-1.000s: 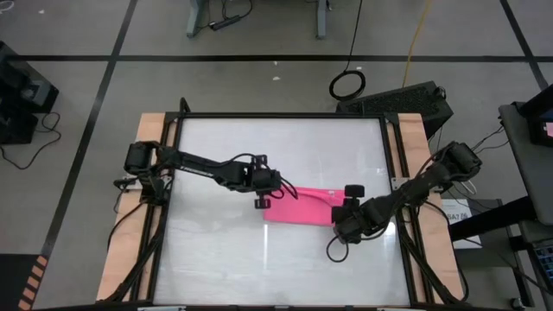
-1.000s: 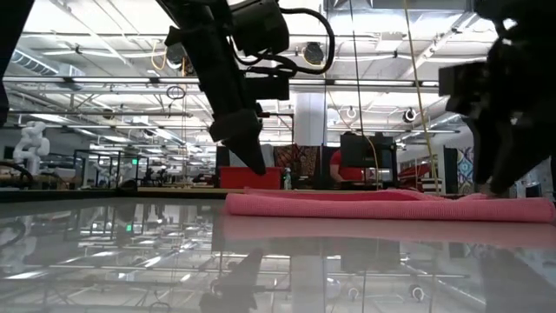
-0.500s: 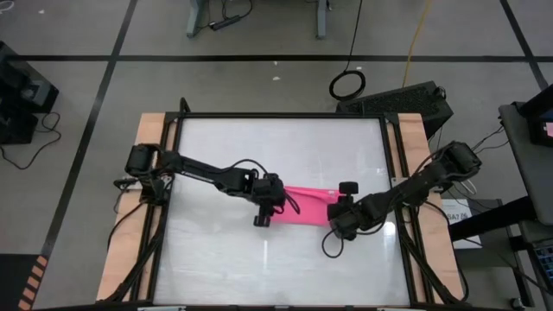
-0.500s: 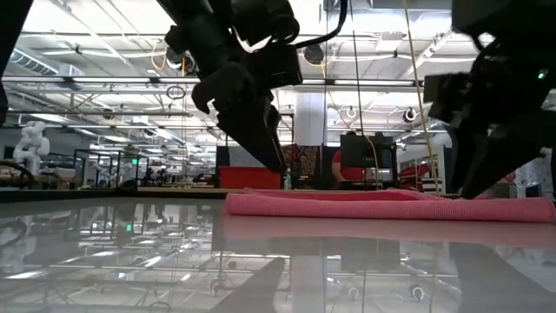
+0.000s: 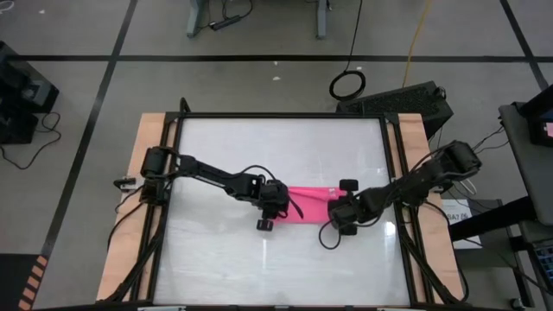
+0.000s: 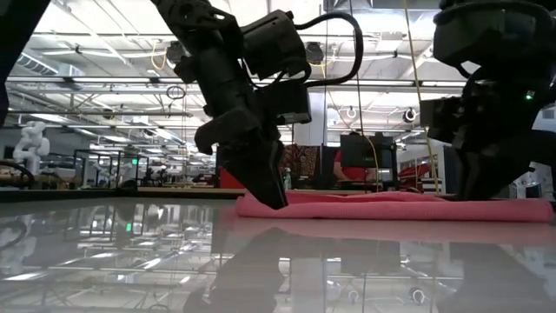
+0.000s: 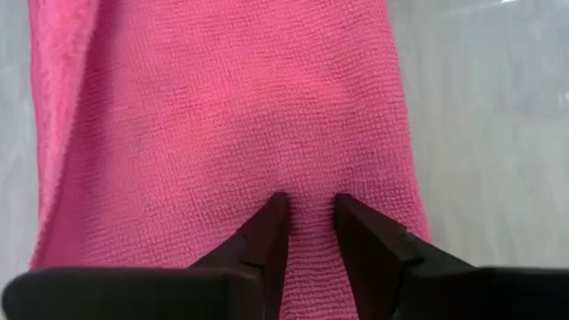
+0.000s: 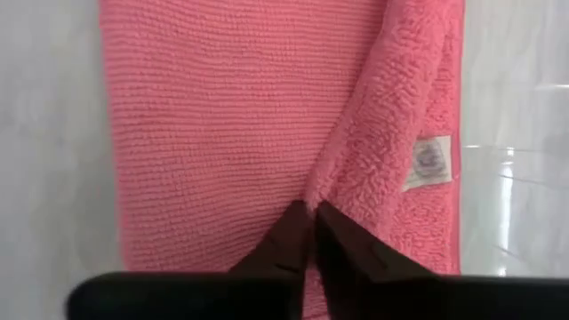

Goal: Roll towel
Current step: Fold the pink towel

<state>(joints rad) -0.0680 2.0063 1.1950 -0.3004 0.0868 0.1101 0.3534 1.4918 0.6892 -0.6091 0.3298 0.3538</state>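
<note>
The towel, a pink cloth folded into a narrow band, lies flat near the middle of the white table, its long axis running between the two arms. The left gripper stands at the band's left end, tips down on the cloth; in the left wrist view its dark fingers are set a little apart with a ridge of pink fabric pinched between them. The right gripper stands at the opposite end, likewise tipped down onto the towel; in the right wrist view its fingers are pressed together on the edge of a folded-over layer of fabric. Just beside that fold, a small white tag lies on the fluffier side of the cloth. In the low view the towel appears as a low, flat strip on the glossy tabletop, with the left gripper touching one end.
</note>
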